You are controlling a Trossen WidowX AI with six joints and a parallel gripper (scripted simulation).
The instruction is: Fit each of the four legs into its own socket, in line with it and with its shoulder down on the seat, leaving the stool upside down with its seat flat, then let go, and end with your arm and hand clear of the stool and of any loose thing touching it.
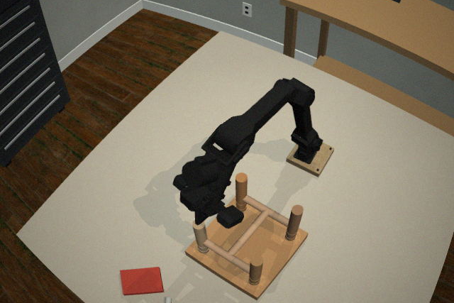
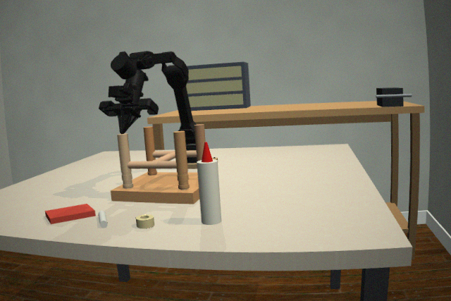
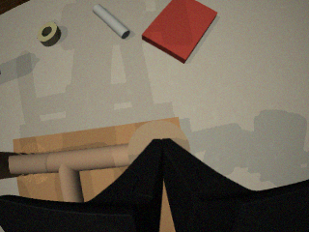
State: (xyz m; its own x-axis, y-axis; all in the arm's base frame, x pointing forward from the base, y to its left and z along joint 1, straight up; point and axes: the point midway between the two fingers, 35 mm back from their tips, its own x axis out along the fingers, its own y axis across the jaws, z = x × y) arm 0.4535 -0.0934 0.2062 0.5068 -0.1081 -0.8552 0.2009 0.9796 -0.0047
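Observation:
The stool's seat [image 1: 274, 246] [image 2: 156, 196] [image 3: 97, 133] lies upside down and flat on the table. Four legs stand in it: one under my fingers [image 1: 200, 238] [image 2: 124, 155] [image 3: 156, 130], one at the back left [image 1: 241, 190] [image 2: 149, 151], one at the back right [image 1: 294, 223] [image 2: 199, 138] and one at the front right [image 1: 255, 273] [image 2: 180, 159]. All look upright; small gaps at their shoulders cannot be ruled out. Rails [image 1: 249, 231] [image 2: 156, 164] [image 3: 87, 158] join them. My gripper [image 1: 198, 223] [image 2: 122, 132] [image 3: 161, 147] is shut and empty, its tips at the first leg's top, touching or nearly so.
A red block [image 1: 141, 280] [image 2: 70, 213] [image 3: 181, 28], a grey rod [image 1: 167, 299] [image 2: 102, 218] [image 3: 111, 20] and a tape ring [image 2: 144, 221] [image 3: 56, 37] lie off the seat's front side. A white bottle with a red tip [image 2: 209, 192] stands nearby.

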